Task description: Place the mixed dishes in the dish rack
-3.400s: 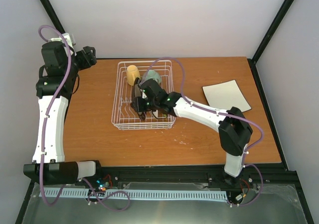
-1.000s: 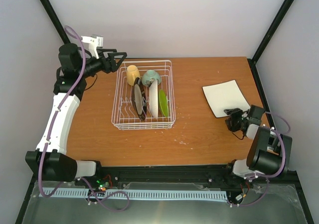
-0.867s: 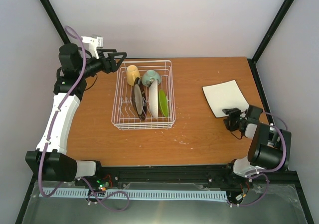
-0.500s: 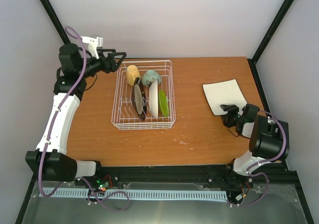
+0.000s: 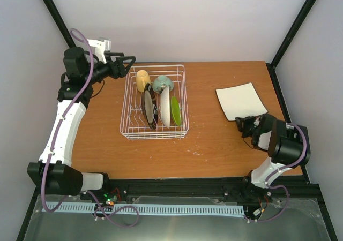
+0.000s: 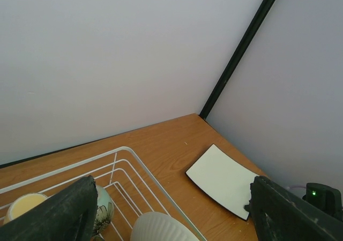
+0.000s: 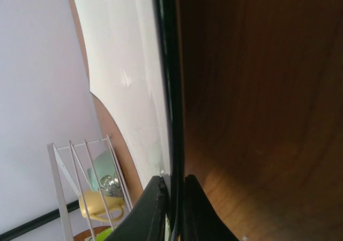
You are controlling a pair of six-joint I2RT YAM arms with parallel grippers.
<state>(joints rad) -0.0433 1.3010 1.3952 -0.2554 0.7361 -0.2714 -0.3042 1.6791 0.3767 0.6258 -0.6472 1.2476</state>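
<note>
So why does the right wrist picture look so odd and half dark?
Right wrist view: the camera sits almost against the square white plate, so its edge fills the frame, a small glare spot on it, the table beside it dim and brown. Top external view: even light, sharp. Left wrist view: sharp too.

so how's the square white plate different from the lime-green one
The square white plate has corners and looks larger; the lime-green plate is round. The white one lies on the table right of the dish rack; the green one stands on edge inside it. The right claw is shut on the white one's near edge; nothing touches the green one. Both are plates.
</note>
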